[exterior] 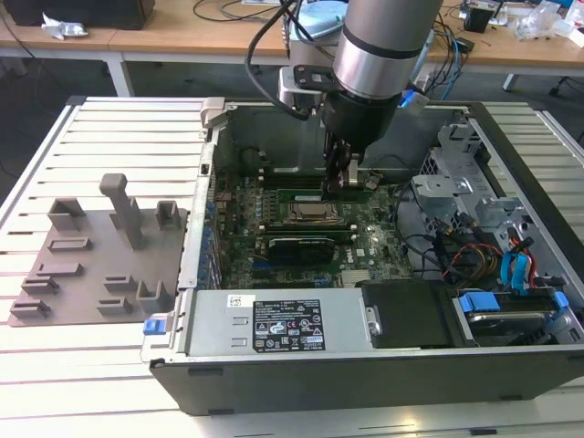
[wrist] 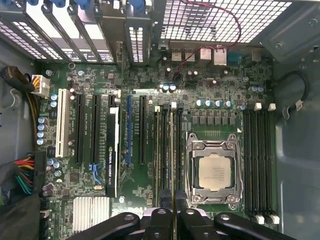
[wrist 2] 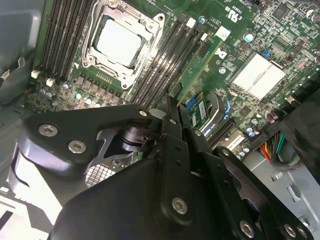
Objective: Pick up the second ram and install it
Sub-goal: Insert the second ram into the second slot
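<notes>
The second ram (wrist: 172, 150) stood on edge in the gripper (wrist: 173, 199), which was closed on the middle of it. The thin green stick ran in line with the black memory slots (wrist: 164, 145), just beside the CPU socket (wrist: 212, 172). Whether it sat in a slot or hung just above one could not be told. In the second wrist view its green face (wrist 2: 200, 67) slanted away from the gripper. Around it lay the motherboard (wrist: 135, 185), inside the open computer case (exterior: 365, 383). The case rested on the slatted counter (exterior: 109, 128), with a grey fixture plate (exterior: 82, 274) beside it at the exterior view's left.
</notes>
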`<action>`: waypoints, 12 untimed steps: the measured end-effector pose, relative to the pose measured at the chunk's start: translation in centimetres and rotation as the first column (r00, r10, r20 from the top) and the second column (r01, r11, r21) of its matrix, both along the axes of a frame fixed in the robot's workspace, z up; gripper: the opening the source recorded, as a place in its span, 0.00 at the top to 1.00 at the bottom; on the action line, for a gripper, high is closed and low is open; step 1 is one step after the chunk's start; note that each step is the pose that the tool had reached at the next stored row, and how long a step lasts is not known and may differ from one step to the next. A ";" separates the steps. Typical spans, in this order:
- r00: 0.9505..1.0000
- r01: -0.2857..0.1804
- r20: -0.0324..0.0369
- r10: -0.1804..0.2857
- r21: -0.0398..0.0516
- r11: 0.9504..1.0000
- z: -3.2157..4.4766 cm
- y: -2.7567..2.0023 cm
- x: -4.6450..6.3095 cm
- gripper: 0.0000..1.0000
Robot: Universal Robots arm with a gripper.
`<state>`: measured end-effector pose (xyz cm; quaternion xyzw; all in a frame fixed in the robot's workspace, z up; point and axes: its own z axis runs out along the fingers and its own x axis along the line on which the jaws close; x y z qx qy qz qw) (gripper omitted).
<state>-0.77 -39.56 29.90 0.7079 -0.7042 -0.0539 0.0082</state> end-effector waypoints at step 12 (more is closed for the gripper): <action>1.000 0.000 0.000 0.000 0.000 1.000 -1.65 0.00 0.0 0.87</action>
